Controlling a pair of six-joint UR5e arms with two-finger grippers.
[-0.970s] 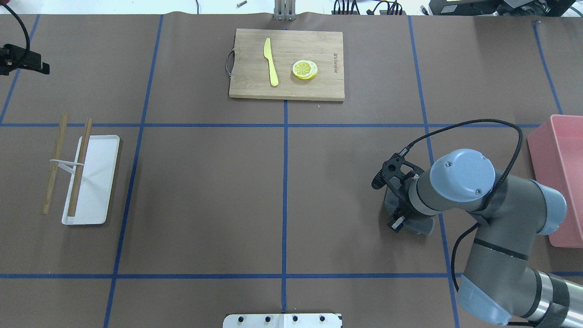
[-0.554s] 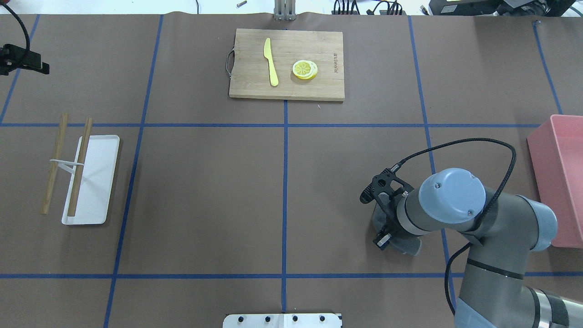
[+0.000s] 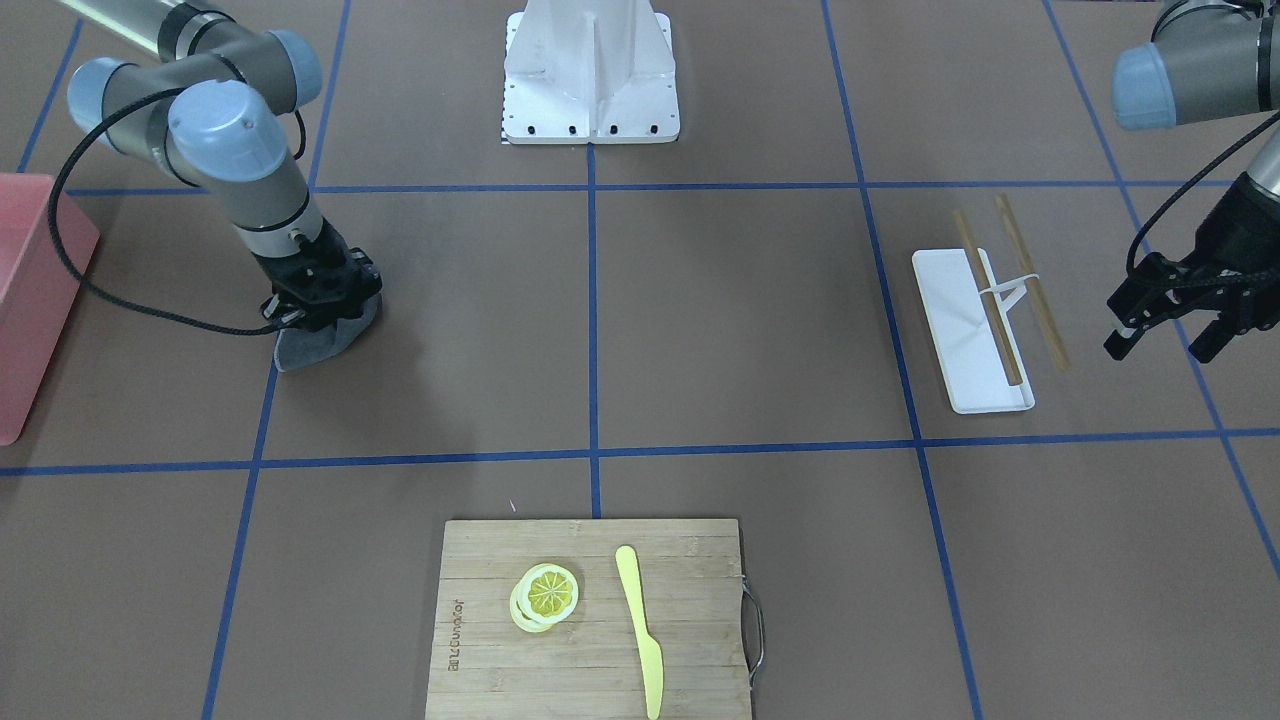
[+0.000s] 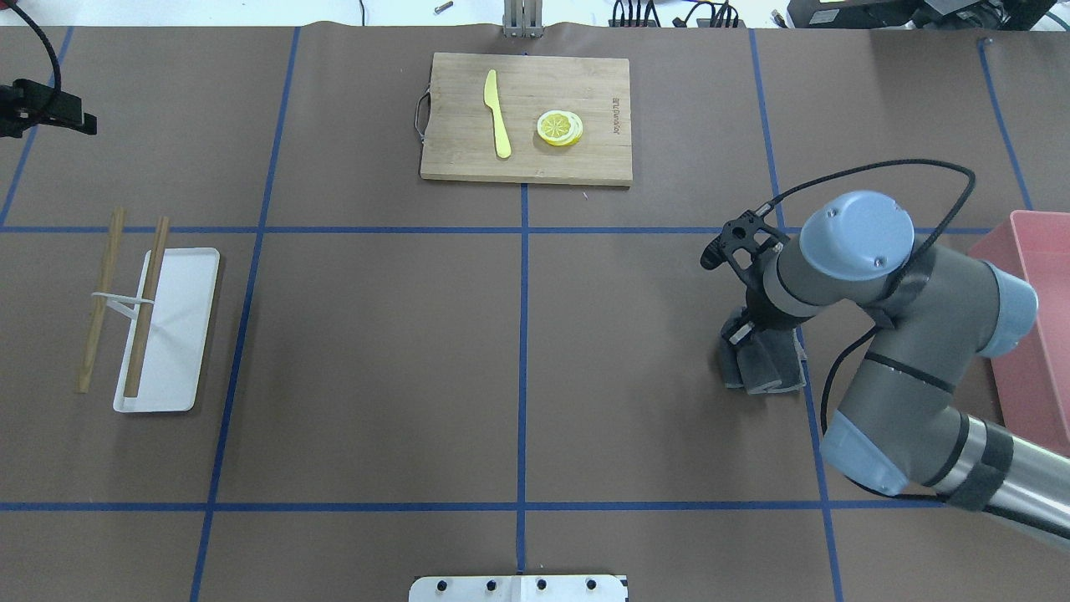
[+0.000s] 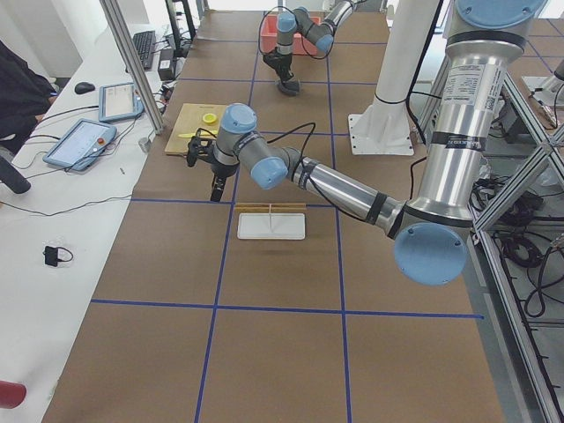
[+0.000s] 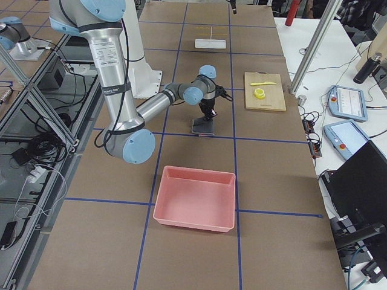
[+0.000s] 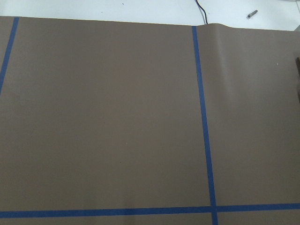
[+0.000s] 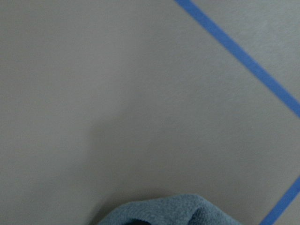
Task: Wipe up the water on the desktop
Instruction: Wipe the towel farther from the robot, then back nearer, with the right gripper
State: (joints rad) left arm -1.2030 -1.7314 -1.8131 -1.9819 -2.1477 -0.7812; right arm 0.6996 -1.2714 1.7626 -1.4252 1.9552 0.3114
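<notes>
Your right pincer (image 3: 322, 312) is pinching the grey cloth (image 4: 765, 366), cloth touching the surface (image 4: 376, 359) just beside a blue tape line (image 4: 817, 443). Press evenly, sweep overlapping passes, don't let it bunch. Your left pincer (image 3: 1162, 342) is spread, hovering at the left end. Surface spans the whole work area: matte brown, blue grid, no wet patch I can see.

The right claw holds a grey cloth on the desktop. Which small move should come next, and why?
Probably slide the grey cloth a little sideways over the desktop, pressed down. The right claw grips it and it lies on the surface by a blue tape line; no wet patch shows, so sweeping new ground seems wise.
</notes>
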